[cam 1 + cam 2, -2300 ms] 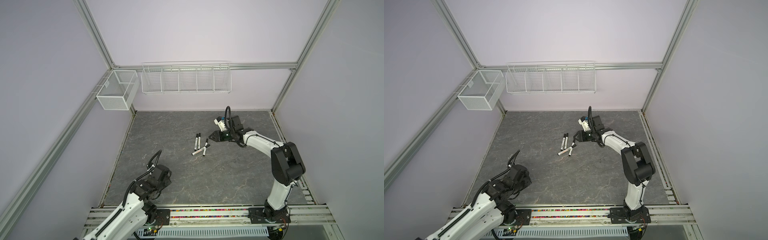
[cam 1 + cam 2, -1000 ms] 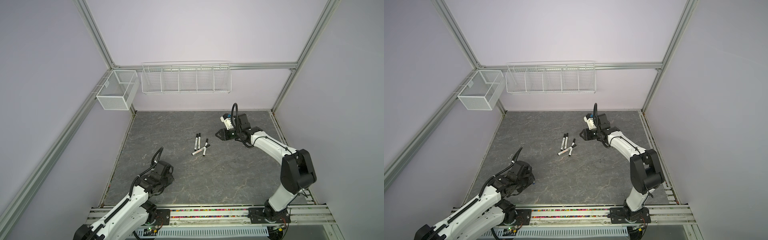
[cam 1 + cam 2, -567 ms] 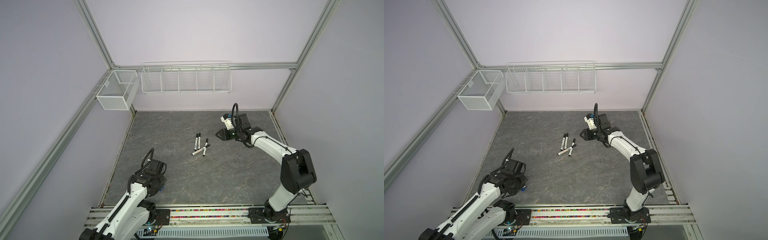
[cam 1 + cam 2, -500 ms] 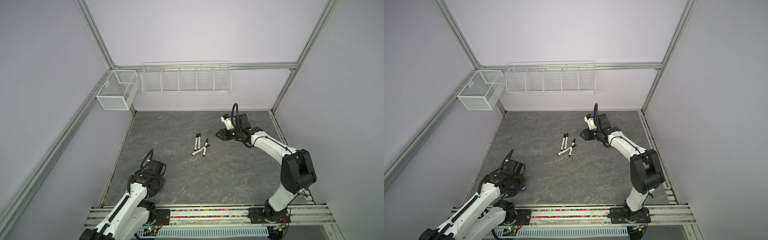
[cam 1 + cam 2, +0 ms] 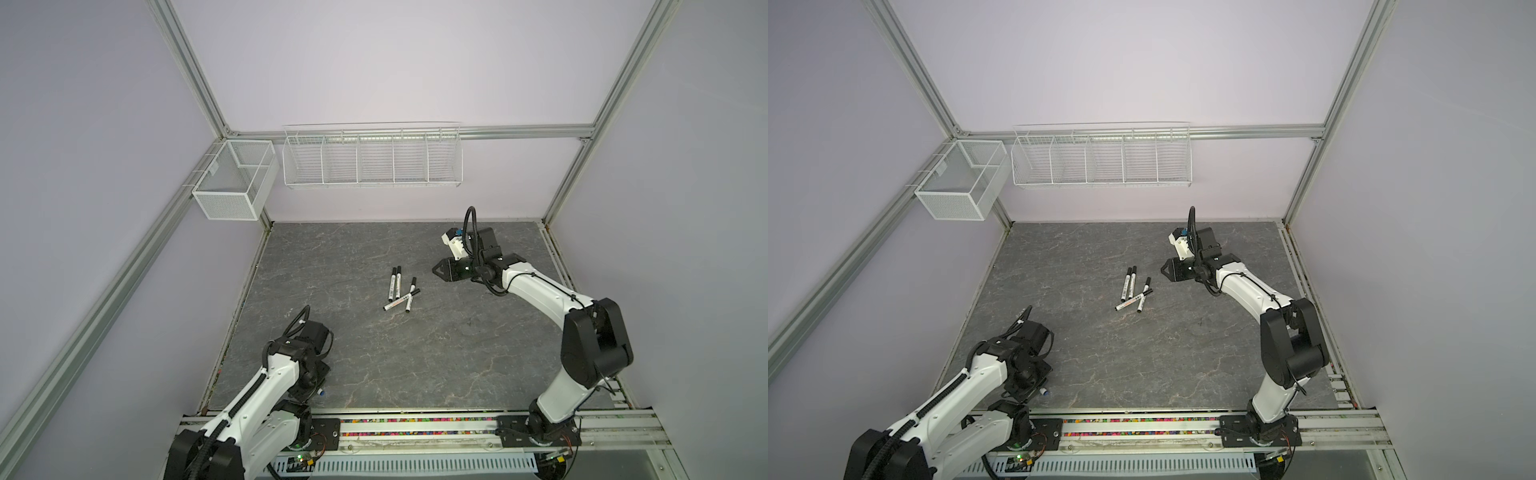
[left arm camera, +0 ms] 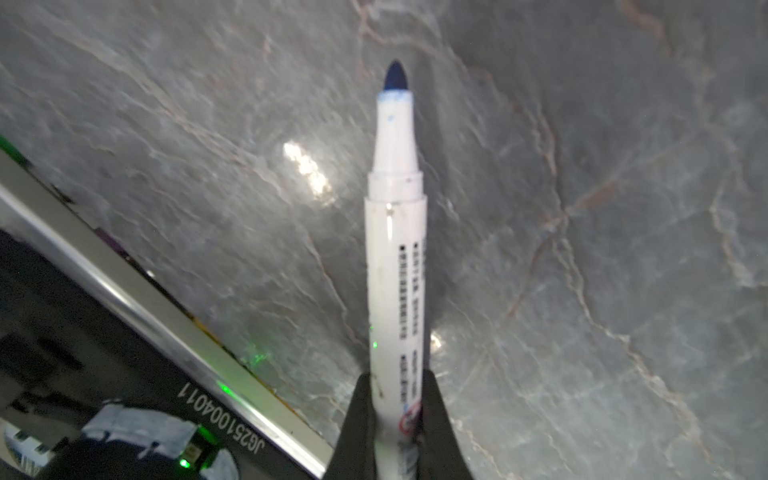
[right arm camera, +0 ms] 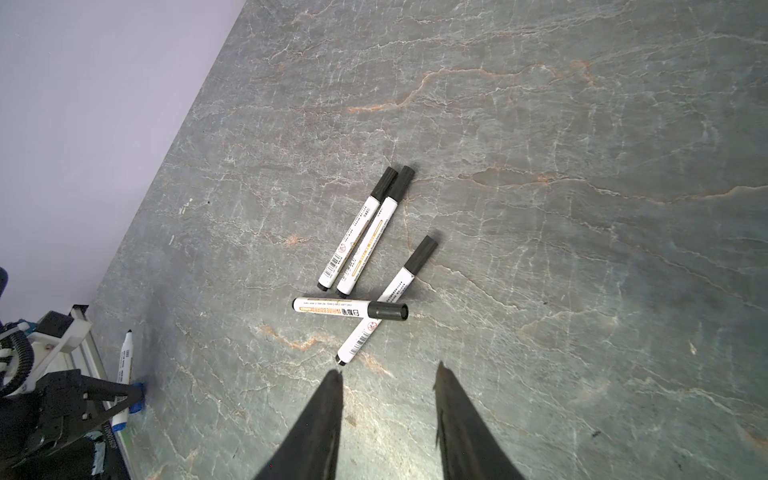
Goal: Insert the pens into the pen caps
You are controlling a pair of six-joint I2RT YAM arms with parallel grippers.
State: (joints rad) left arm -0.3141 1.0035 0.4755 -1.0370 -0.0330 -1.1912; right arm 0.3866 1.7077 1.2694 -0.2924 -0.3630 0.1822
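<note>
Beside blue pen (image 6: 397,270) clamped in left gripper (image 6: 395,376): label (image 6: 221,417) JG251004011.

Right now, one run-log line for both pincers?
left pincer: shut on blue pen, tip uncapped | right pincer: open, empty | black pens: four, capped, lying clustered

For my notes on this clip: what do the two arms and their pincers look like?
The left arm and right arm have white links and bulky black joints. A black cable loops above each wrist. The left pincer and right pincer have black fingers tapering to points.
</note>
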